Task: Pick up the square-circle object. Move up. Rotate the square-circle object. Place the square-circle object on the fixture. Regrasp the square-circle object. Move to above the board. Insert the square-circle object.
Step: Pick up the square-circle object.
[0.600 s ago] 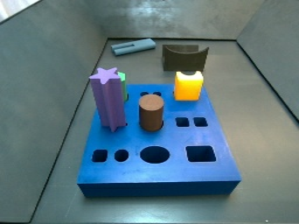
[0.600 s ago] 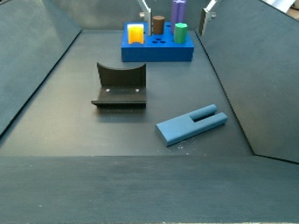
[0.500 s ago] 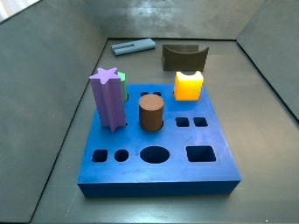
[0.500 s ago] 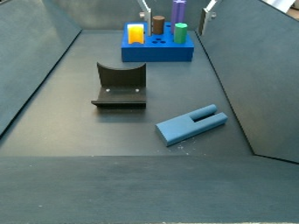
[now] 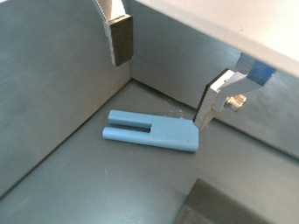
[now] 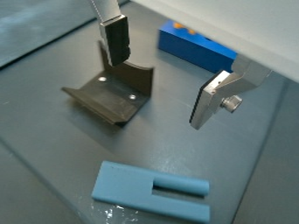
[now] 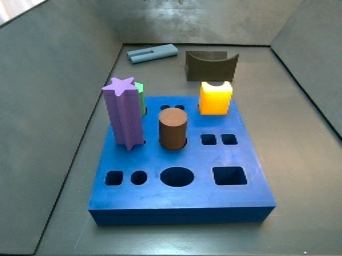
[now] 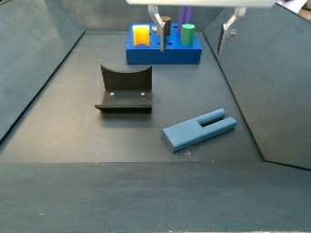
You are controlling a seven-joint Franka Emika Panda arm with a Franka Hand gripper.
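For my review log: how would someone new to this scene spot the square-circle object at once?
Start at the large blue board carrying upright pegs, then pass the dark fixture on the grey floor. Beyond it, lying flat beneath the open gripper, is the square-circle object: a grey-blue slab with a slot at one end, the only piece lying down.

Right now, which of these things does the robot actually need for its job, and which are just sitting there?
Needed:
square-circle object, lying flat on the floor
fixture
board
gripper, open and empty, up above the floor

Just sitting in the board:
purple star peg
brown cylinder
yellow block
green peg
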